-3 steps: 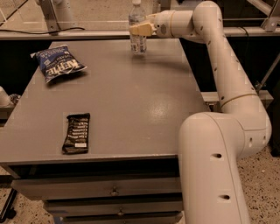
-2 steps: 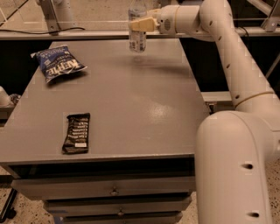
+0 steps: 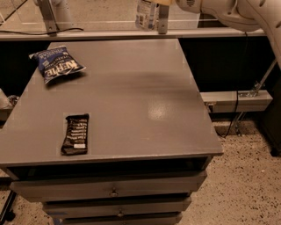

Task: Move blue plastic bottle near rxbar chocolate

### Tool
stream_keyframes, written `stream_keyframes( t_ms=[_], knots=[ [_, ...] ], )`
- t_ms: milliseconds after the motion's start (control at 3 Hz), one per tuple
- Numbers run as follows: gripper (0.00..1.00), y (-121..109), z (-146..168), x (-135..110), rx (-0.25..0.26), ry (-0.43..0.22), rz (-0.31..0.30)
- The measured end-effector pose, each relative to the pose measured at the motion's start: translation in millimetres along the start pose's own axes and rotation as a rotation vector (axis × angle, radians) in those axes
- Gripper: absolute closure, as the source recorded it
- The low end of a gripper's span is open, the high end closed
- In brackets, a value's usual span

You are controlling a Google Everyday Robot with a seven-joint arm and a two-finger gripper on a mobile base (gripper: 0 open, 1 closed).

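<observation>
Blue plastic bottle (image 3: 145, 13) is up at top center of the frame, clamped upright in the gripper (image 3: 155, 17), clear of the table (image 3: 140, 92). Rxbar chocolate (image 3: 75, 134) lies well off toward lower left, long axis pointing up-frame, so it's a diagonal carry.

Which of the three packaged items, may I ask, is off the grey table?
The clear plastic bottle with blue-and-white label, held in the gripper at top; the blue chip bag and dark bar wrapper lie on the table.

A blue chip bag (image 3: 57, 67) lies far left on the grey table (image 3: 131, 101), drawers (image 3: 114, 191) beneath.
</observation>
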State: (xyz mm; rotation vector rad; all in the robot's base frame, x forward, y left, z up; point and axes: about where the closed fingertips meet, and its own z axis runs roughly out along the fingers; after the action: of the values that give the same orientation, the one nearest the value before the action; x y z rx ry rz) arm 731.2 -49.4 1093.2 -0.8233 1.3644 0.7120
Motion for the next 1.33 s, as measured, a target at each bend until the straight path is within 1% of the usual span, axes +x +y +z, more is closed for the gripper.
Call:
stream_keyframes(
  t_ms=[333, 667, 1000, 1333],
  knots=[
    [1.00, 39, -34, -35, 0.056, -0.066, 0.024],
    [1.00, 69, -31, -4, 0.024, -0.030, 0.073],
    [1.00, 69, -31, -4, 0.024, -0.030, 0.073],
    [1.00, 79, -33, 5, 0.025, -0.019, 0.083]
  ],
)
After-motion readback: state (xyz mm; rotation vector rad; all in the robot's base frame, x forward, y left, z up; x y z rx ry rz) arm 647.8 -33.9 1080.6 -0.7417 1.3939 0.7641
